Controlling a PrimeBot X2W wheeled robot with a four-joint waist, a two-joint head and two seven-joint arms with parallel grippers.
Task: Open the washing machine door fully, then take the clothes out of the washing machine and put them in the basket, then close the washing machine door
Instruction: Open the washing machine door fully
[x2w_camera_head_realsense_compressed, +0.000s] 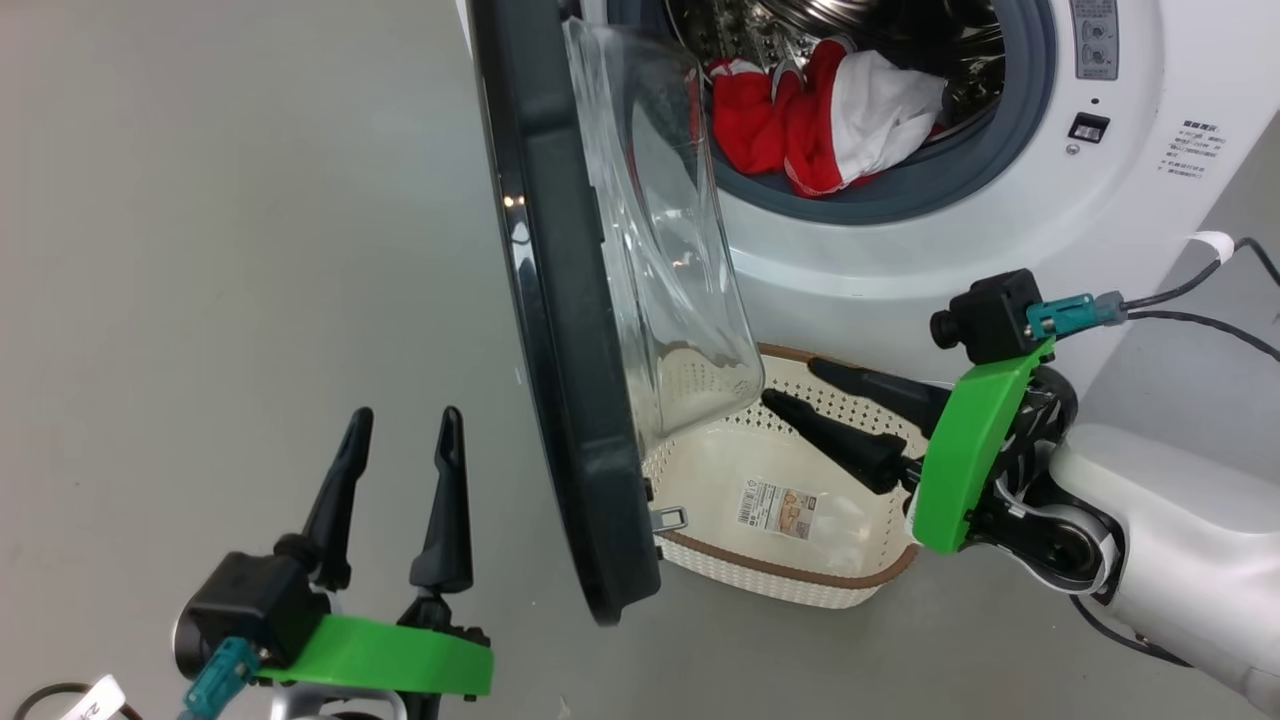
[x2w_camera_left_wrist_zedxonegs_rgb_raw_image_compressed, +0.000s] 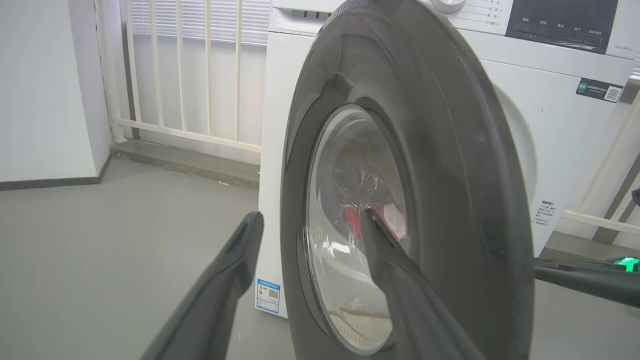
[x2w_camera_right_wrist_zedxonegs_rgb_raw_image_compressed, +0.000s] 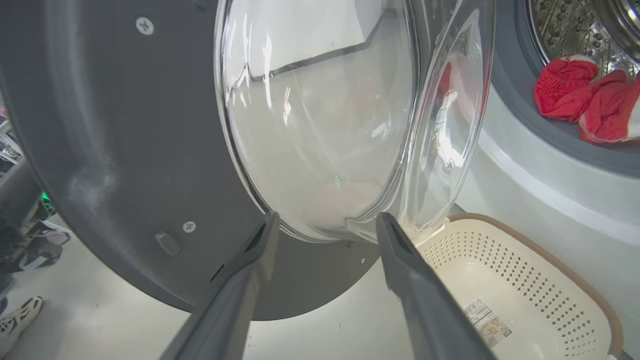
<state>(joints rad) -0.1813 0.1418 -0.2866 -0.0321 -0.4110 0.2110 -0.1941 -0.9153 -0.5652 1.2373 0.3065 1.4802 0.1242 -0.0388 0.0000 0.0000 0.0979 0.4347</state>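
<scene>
So far only step one is partly done: the door (x2w_camera_head_realsense_compressed: 555, 300) stands roughly square to the washing machine (x2w_camera_head_realsense_compressed: 1130, 200), not swung fully back; the clothes (x2w_camera_head_realsense_compressed: 830, 120) lie in the drum (x2w_camera_head_realsense_compressed: 760, 20) mouth, and the basket (x2w_camera_head_realsense_compressed: 790, 571) sits empty on the floor (x2w_camera_head_realsense_compressed: 200, 250) below. Left tool (x2w_camera_head_realsense_compressed: 405, 415) spread, empty, outside the door; right tool (x2w_camera_head_realsense_compressed: 792, 381) spread, empty, over the basket, just beside the door's glass dome (x2w_camera_head_realsense_compressed: 660, 230), which overhangs the basket and crowds the reach to the drum.

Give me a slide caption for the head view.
Door half-open, clothes in drum, basket empty, left pincer and right pincer open.
</scene>
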